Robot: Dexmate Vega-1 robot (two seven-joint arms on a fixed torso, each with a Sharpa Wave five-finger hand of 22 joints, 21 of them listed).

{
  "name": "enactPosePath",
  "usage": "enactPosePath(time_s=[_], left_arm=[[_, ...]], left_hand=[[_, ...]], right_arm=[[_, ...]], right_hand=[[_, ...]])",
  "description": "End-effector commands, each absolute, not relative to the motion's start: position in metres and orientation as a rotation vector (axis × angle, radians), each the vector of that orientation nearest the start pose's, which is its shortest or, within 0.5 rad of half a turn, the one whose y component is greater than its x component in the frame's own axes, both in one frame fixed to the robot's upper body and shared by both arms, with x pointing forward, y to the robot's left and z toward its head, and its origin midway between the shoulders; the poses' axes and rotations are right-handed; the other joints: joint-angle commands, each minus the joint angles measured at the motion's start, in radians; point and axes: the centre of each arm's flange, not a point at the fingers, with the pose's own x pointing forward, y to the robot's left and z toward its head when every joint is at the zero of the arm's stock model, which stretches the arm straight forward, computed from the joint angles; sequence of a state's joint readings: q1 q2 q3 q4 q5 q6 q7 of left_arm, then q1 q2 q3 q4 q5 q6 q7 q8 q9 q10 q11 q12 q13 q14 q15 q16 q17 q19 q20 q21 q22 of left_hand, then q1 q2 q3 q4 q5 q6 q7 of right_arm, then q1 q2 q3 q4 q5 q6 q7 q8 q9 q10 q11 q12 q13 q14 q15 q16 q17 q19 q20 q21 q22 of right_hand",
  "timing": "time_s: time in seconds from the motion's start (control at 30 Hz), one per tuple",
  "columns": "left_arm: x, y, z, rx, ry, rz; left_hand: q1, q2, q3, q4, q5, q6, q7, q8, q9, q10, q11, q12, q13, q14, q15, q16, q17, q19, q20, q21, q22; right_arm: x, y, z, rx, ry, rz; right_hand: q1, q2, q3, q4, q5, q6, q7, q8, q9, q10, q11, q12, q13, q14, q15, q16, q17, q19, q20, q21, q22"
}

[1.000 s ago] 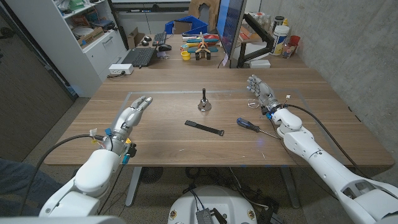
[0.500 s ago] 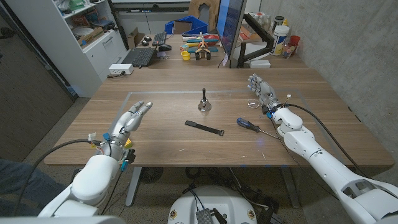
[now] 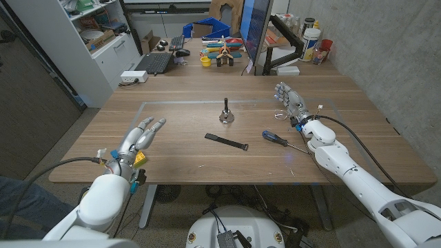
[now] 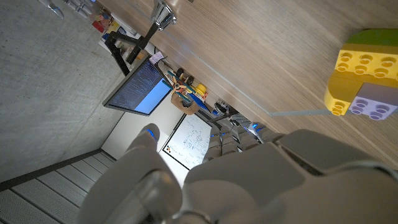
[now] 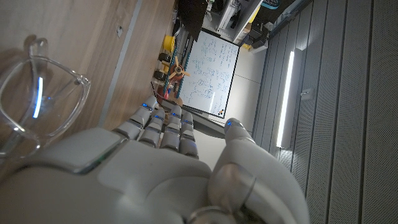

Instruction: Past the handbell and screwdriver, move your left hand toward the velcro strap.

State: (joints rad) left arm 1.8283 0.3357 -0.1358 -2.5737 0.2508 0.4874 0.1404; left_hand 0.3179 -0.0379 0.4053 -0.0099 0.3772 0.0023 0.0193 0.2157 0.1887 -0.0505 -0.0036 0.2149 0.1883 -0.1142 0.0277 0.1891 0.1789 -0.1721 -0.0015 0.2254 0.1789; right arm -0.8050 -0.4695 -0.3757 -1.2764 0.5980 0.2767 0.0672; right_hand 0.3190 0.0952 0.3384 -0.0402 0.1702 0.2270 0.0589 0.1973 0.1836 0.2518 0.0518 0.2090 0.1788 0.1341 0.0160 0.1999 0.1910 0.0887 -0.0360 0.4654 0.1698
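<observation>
Our left hand (image 3: 140,136) hovers with fingers (image 3: 154,125) spread, grasping nothing (velcro strap (image 3: 226,142) well apart); right hand (image 3: 291,100) likewise released.

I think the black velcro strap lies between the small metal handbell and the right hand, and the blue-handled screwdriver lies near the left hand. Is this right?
Not quite: in the head view the blue-handled screwdriver lies near the right hand, not the left hand. The black velcro strap lies just in front of the small metal handbell.
</observation>
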Motion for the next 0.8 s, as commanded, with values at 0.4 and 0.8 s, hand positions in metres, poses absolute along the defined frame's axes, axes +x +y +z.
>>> enactPosePath(time_s=[0.4,0.8], left_arm=[[0.367,0.321,-0.075,0.659,-0.230,0.418],[0.354,0.324,-0.071,0.701,-0.189,0.486]], left_hand=[[0.036,0.000,0.006,-0.017,0.000,0.017,-0.014,0.004,0.002,0.014,-0.006,0.006,0.005,0.017,0.004,0.009,0.005,-0.002,0.023,0.005,0.003],[0.056,0.002,0.009,-0.029,-0.001,0.027,-0.034,0.005,0.003,0.023,-0.019,0.007,0.005,0.023,0.000,0.009,0.006,0.009,0.047,0.005,0.004]], right_arm=[[0.662,-0.279,-0.021,0.010,-0.587,0.227],[0.665,-0.274,-0.014,0.016,-0.598,0.235]], right_hand=[[-0.005,0.004,0.002,-0.006,0.006,0.006,-0.006,-0.003,0.005,0.008,-0.004,-0.002,0.003,0.012,0.002,-0.002,0.001,0.014,-0.005,-0.011,0.005],[-0.006,0.005,0.001,-0.007,0.006,0.007,-0.009,-0.003,0.005,0.008,-0.004,-0.002,0.003,0.012,0.003,-0.002,0.001,0.014,-0.004,-0.016,0.006]])
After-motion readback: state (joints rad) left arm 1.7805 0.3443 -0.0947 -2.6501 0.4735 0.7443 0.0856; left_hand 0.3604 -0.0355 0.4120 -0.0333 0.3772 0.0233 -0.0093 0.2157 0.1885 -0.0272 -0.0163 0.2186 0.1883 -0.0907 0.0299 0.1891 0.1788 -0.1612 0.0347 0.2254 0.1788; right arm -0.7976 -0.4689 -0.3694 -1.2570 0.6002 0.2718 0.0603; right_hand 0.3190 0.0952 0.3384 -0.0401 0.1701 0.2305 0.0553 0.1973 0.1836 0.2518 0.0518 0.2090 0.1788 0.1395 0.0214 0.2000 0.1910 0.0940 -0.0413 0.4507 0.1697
